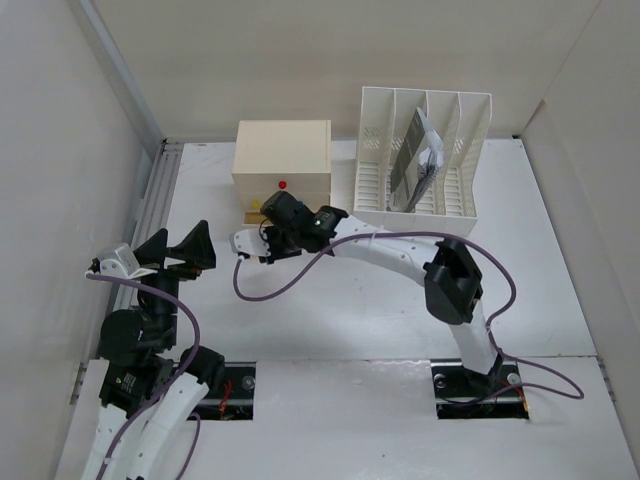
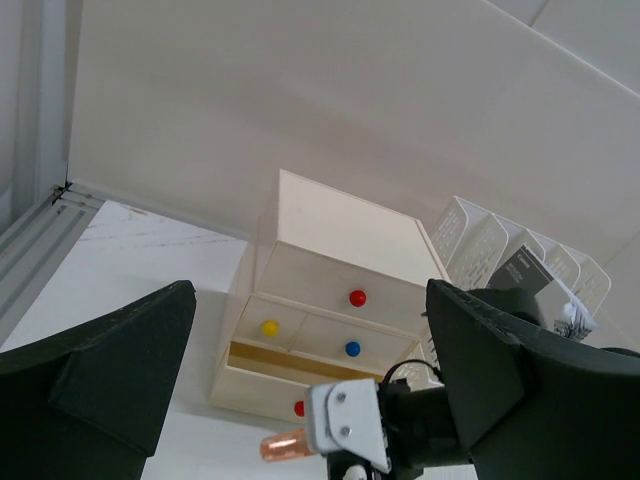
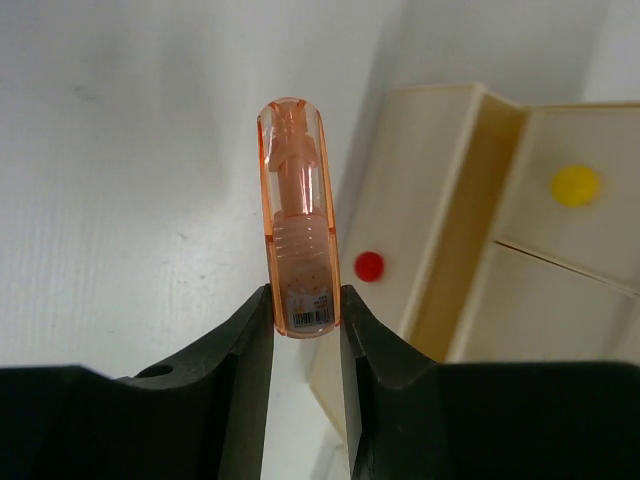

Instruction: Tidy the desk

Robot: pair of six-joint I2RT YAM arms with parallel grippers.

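Near the middle of the top view, the right jaws pinch a small see-through orange tube (image 3: 298, 260), just in front of the cream drawer box (image 1: 282, 150). At the left, the left jaws are wide open and hold nothing. The white desk (image 1: 340, 310) fills the middle of that view, under them all.

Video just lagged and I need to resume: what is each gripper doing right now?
Left gripper: open, holding nothing.
Right gripper: closed on a small orange translucent container.
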